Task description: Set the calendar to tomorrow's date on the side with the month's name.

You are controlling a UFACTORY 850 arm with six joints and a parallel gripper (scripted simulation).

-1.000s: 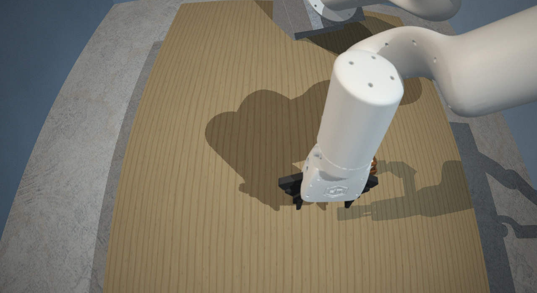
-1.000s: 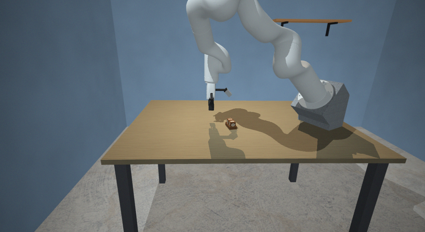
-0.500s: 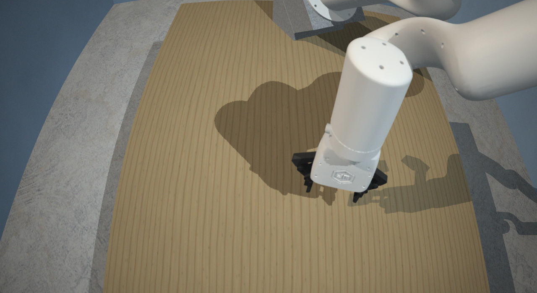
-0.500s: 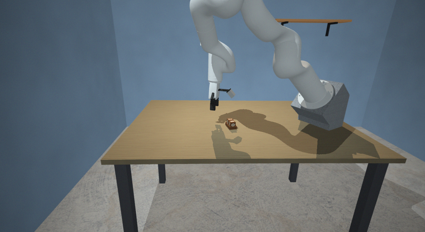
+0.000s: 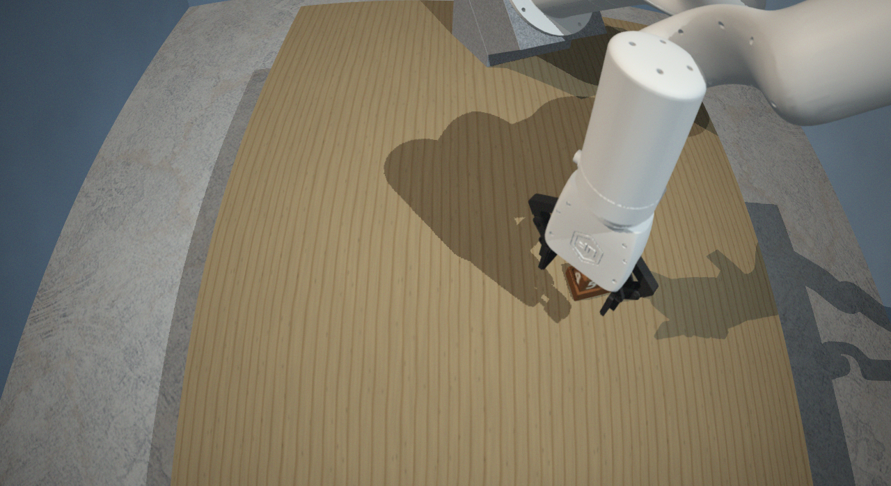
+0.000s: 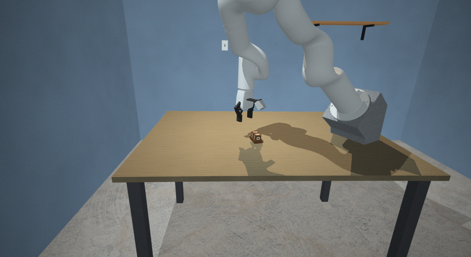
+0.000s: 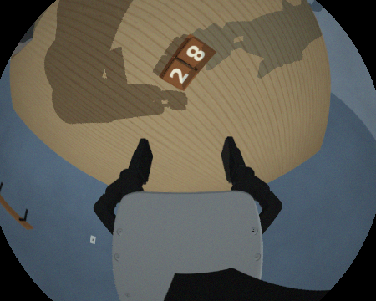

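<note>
Wrist view first: the gripper [image 7: 185, 159] hangs with jaws spread wide, grasping nothing, both black fingers framing bare wood. Beyond them sits the calendar tray [image 7: 167, 63] on the table [image 6: 184, 150], carrying two cubes, the 2 cube [image 7: 178, 75] beside the 8 cube [image 7: 197, 53]. One tray, two cubes, one arm. By my read this is the approach step; next comes lining up over the 8 cube, descending and pinching it to turn a 9 up.
</note>
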